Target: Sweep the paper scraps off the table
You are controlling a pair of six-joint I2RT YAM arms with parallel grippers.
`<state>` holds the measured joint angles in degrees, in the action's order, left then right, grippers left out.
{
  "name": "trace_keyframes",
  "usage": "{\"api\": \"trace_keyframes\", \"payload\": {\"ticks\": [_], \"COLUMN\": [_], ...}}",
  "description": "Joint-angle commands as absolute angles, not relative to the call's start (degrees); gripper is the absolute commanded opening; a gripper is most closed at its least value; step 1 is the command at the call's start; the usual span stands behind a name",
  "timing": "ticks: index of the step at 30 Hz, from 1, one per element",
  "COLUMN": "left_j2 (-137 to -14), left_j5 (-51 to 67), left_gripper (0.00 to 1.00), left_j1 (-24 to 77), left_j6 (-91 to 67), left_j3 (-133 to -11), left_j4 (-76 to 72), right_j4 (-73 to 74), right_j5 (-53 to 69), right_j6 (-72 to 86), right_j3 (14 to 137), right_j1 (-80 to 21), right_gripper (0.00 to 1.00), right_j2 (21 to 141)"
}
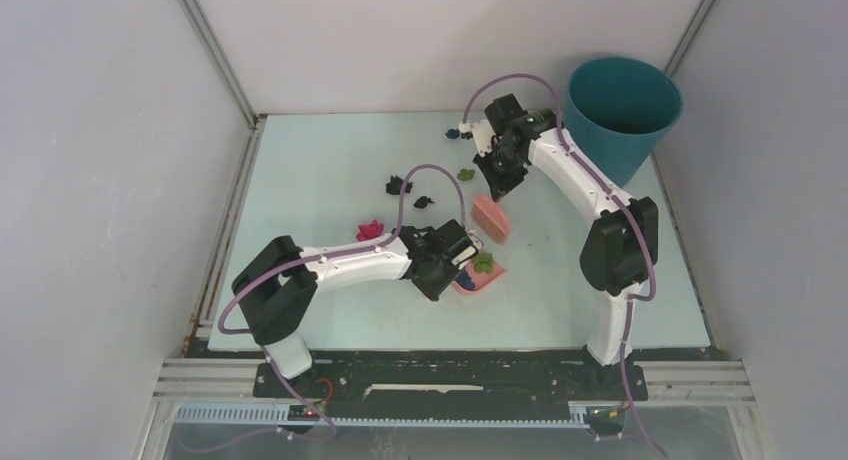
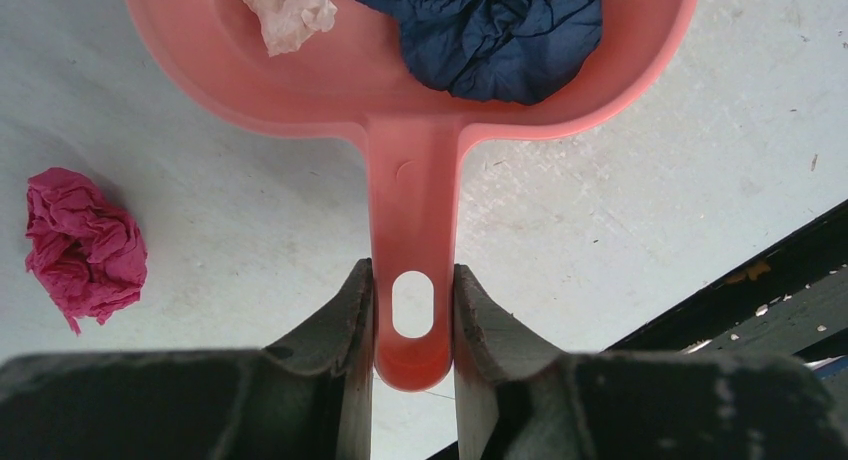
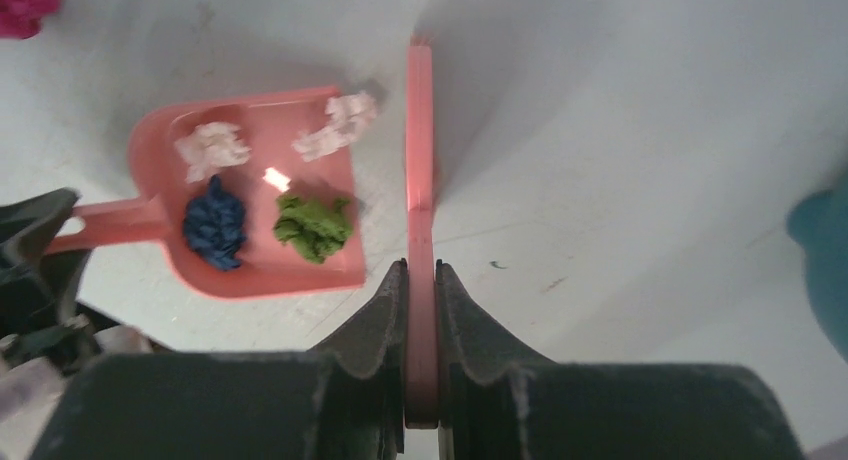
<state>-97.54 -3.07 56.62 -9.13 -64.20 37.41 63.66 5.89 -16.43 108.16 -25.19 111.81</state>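
Both claws are clamped shut on tools: the left gripper (image 2: 412, 280) pinches the handle of the pink dustpan (image 2: 300, 90), jaws pressed to either side of it at the hanging hole, and the right gripper (image 3: 420, 272) squeezes the thin handle of the pink brush (image 3: 420, 130), seen edge-on from the wrist. On the table (image 1: 330, 150) the dustpan lies flat about midway between the left and right edges, closer to the near edge, with the brush head just beyond its mouth. Some of the paper scraps (image 1: 397, 185) are in the pan: a dark blue wad (image 2: 490, 30), a green wad (image 3: 312, 225) and a white wad (image 3: 210, 148), with another white piece (image 3: 335, 128) at the open lip. A magenta wad (image 2: 85, 245) lies on bare tabletop left of the pan. Two black wads and a second green one (image 1: 466, 174) lie scattered toward the far edge. A teal bin (image 1: 620, 110) fills the far right corner.
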Motion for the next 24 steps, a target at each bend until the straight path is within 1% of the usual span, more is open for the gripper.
{"api": "trace_keyframes", "payload": {"ticks": [1, 6, 9, 13, 17, 21, 24], "left_j2": [-97.90, -98.51, -98.54, -98.59, -98.16, -96.86, -96.55], "left_j5": [-3.99, -3.81, -3.95, -3.09, -2.20, -2.49, -1.89], "left_gripper": [0.00, 0.00, 0.00, 0.00, 0.00, 0.00, 0.00], "left_j1": [56.87, 56.87, 56.87, 56.87, 56.95, 56.98, 57.04], "left_j6": [-10.29, -10.11, -10.03, -9.98, -9.48, -9.08, -9.07], "left_j3": [-66.27, -66.48, -66.70, -66.64, -66.46, -65.62, -65.39], "left_j4": [36.75, 36.74, 36.74, 36.29, 35.39, 34.05, 33.32], "right_j4": [66.56, 66.89, 66.89, 65.63, 64.86, 63.65, 66.67], "right_j5": [13.15, 21.54, 23.24, 18.61, 18.12, 14.63, 13.25], "right_j6": [-16.15, -14.64, -13.79, -14.03, -13.65, -13.90, -14.74], "right_j3": [107.43, 103.04, 101.87, 100.65, 101.32, 101.29, 103.12], "right_j1": [-26.28, -26.94, -27.12, -27.14, -25.65, -25.05, -25.09], "right_gripper": [0.00, 0.00, 0.00, 0.00, 0.00, 0.00, 0.00], "right_j2": [110.27, 105.58, 103.79, 102.78, 103.17, 103.71, 105.58]}}
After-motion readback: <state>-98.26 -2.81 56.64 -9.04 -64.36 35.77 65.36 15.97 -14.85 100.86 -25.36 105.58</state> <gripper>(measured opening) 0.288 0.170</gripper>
